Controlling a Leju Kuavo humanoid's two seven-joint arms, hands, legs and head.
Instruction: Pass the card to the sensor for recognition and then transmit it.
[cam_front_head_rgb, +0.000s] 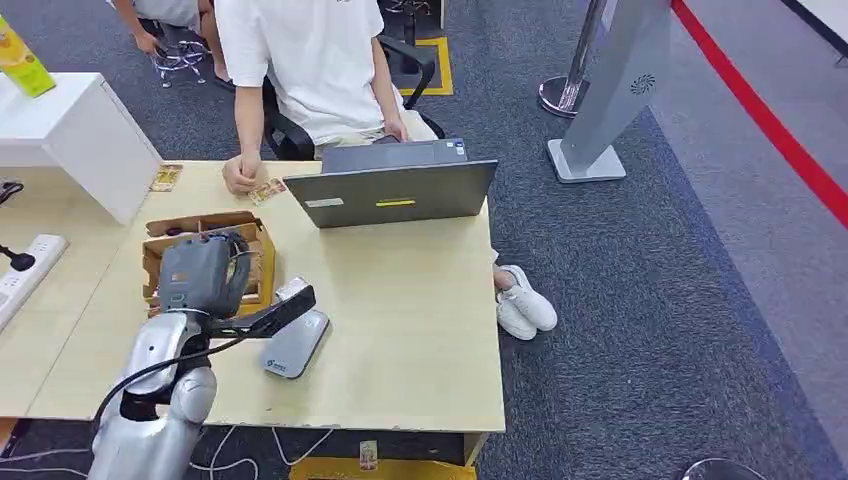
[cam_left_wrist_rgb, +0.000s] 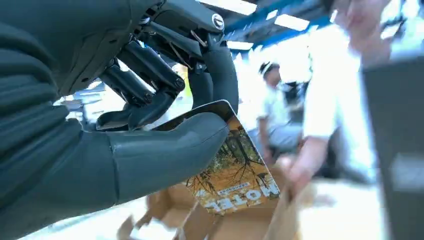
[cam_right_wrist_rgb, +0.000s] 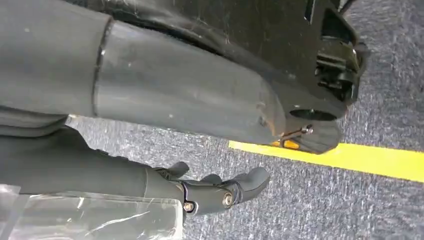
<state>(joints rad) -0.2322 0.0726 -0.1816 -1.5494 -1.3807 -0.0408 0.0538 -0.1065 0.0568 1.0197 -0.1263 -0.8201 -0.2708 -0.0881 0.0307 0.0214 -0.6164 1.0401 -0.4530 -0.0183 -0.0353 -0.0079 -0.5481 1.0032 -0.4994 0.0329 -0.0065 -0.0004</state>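
Observation:
My left hand (cam_front_head_rgb: 203, 272) hovers over the left part of the wooden table (cam_front_head_rgb: 420, 340). It pinches a card (cam_left_wrist_rgb: 235, 172) between its thumb (cam_left_wrist_rgb: 165, 155) and its dark fingers. The card has an orange and yellow forest picture with white letters. From the head view, the wrist camera's black mount sticks out toward the right, just above the grey card sensor (cam_front_head_rgb: 297, 347) lying flat on the table. My right hand (cam_right_wrist_rgb: 210, 192) hangs beside my body over the carpet and holds nothing, its fingers loosely extended.
An open cardboard box (cam_front_head_rgb: 256, 262) lies under and behind my left hand. A person in a white shirt (cam_front_head_rgb: 310, 60) sits behind a grey laptop (cam_front_head_rgb: 395, 192), one hand (cam_front_head_rgb: 240, 175) by a card (cam_front_head_rgb: 266, 190). Another card (cam_front_head_rgb: 165, 178), a white cabinet (cam_front_head_rgb: 75, 140) and a power strip (cam_front_head_rgb: 25, 270) are at the left.

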